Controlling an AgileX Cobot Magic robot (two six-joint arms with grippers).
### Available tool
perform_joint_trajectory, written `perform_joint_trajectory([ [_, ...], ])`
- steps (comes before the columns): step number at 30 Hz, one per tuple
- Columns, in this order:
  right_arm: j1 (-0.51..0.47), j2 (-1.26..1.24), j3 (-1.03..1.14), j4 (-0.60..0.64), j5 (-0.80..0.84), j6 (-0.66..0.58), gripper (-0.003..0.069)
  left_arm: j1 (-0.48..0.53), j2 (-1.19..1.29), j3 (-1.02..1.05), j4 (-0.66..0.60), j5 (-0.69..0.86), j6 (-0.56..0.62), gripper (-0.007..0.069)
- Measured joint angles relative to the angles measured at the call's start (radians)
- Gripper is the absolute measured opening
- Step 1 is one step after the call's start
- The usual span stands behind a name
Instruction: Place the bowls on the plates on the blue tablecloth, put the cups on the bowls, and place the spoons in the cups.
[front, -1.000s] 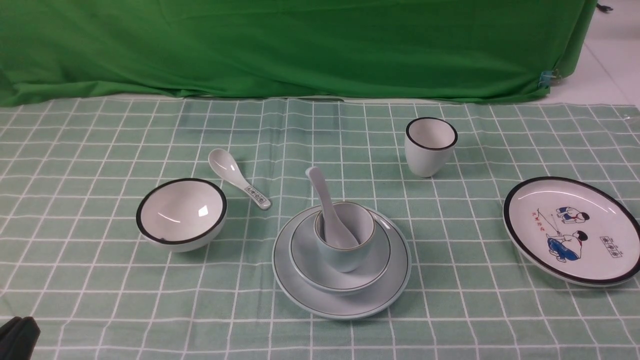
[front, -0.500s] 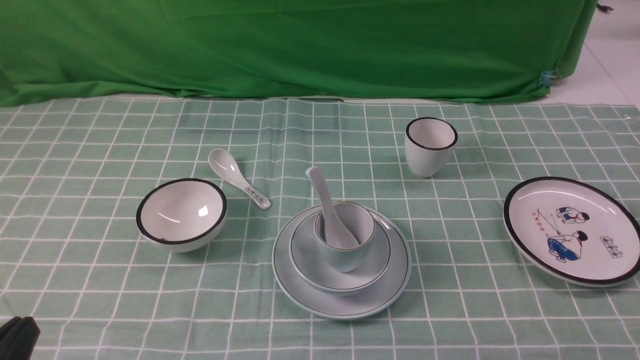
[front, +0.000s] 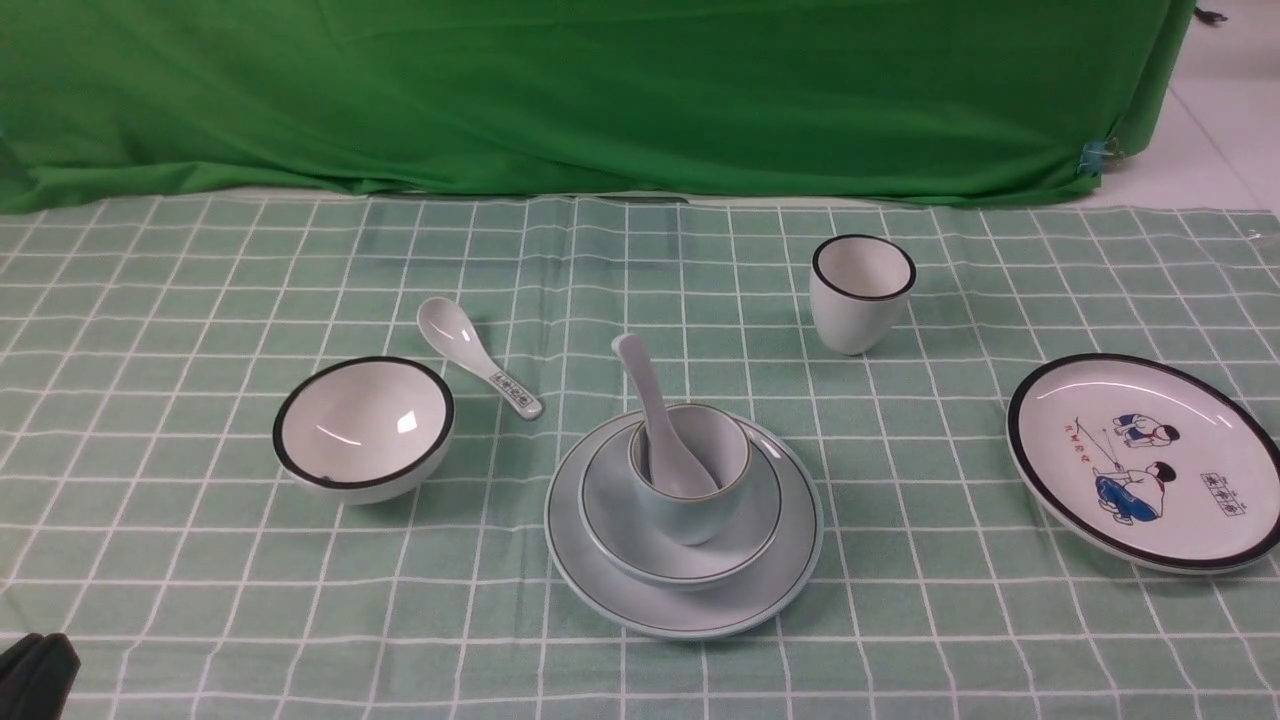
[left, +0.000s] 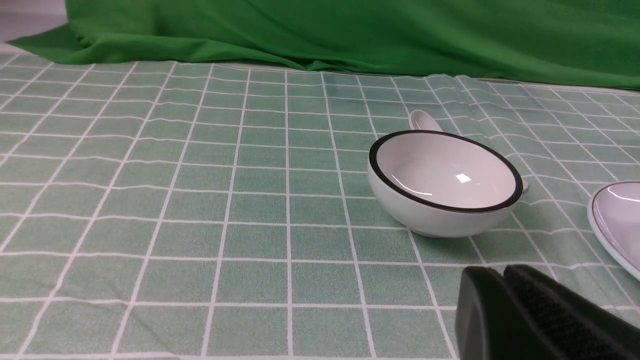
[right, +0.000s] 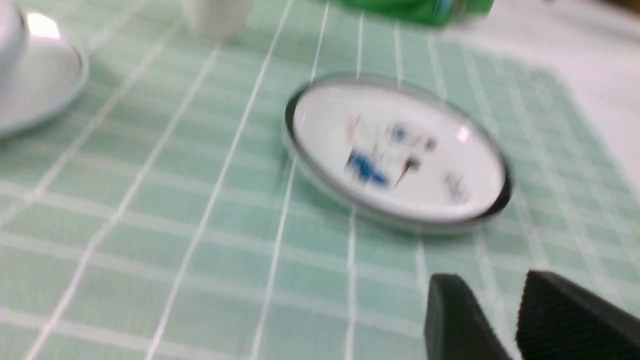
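Observation:
On the blue tablecloth a pale blue plate carries the pale blue bowl, the blue cup and a plain spoon. The white bowl sits to the left, with the marked spoon lying just behind it. The white cup stands upright at the back right. The cartoon plate lies bare at the right. My left gripper is shut and empty, low at the near left. My right gripper is open with nothing between its fingers, short of the cartoon plate.
A green backdrop cloth hangs along the far edge of the table. White floor shows past the cloth's far right corner. The right wrist view is blurred.

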Motion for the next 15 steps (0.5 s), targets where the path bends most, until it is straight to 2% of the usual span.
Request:
perform_joint_trajectory([
  [5, 0.000, -0.016, 0.027, 0.000, -0.059, 0.029, 0.0238, 0.000, 0.000, 0.000, 0.001, 0.000, 0.000, 0.0017],
  [15, 0.000, -0.016, 0.027, 0.000, -0.064, 0.065, 0.0241, 0.000, 0.000, 0.000, 0.001, 0.002, 0.000, 0.0017],
])
